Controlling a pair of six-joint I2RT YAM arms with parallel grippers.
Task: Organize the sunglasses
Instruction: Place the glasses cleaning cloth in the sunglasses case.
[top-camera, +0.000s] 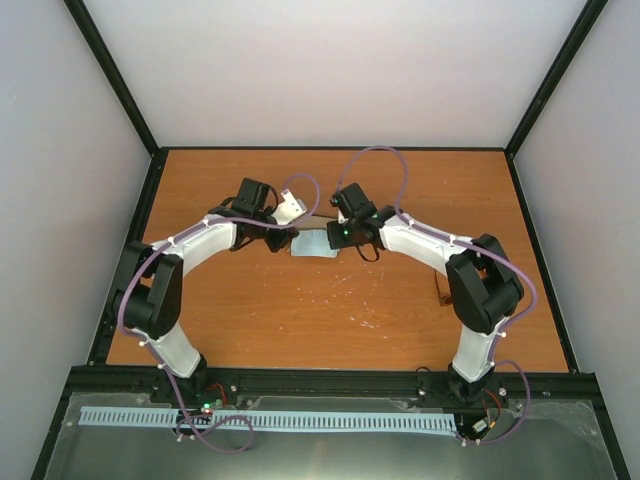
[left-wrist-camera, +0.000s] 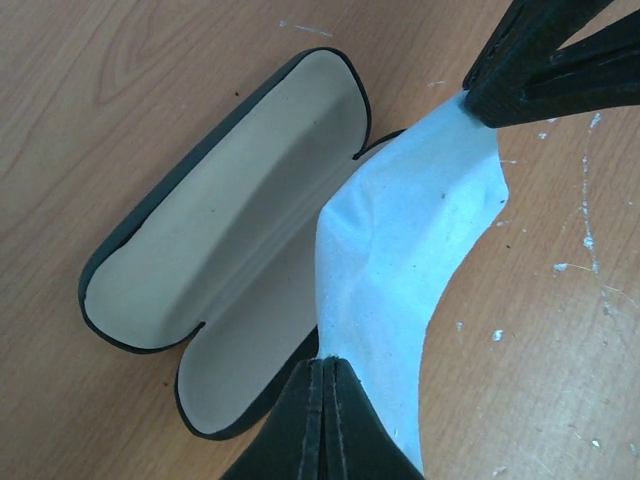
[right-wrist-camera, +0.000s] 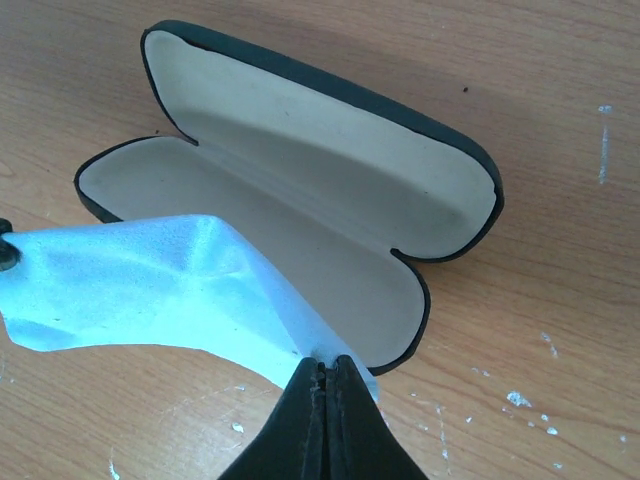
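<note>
A pale blue cloth (left-wrist-camera: 400, 240) (right-wrist-camera: 150, 285) (top-camera: 315, 243) hangs stretched between both grippers, just above the table. My left gripper (left-wrist-camera: 328, 360) (top-camera: 288, 241) is shut on one corner, and my right gripper (right-wrist-camera: 328, 362) (left-wrist-camera: 478, 98) (top-camera: 336, 239) is shut on the opposite corner. Beside the cloth, and partly beneath it, lies the black case (left-wrist-camera: 200, 260) (right-wrist-camera: 300, 190), open and with nothing on its cream lining. Of the sunglasses I see only a thin brown sliver (top-camera: 441, 291) by the right arm's elbow, which may be them; the arm hides the rest.
The orange-brown wooden table (top-camera: 330, 310) carries white scuff marks near its middle. A black frame (top-camera: 340, 378) borders its near edge, and grey walls enclose the other sides. Both arms arch inward over the centre.
</note>
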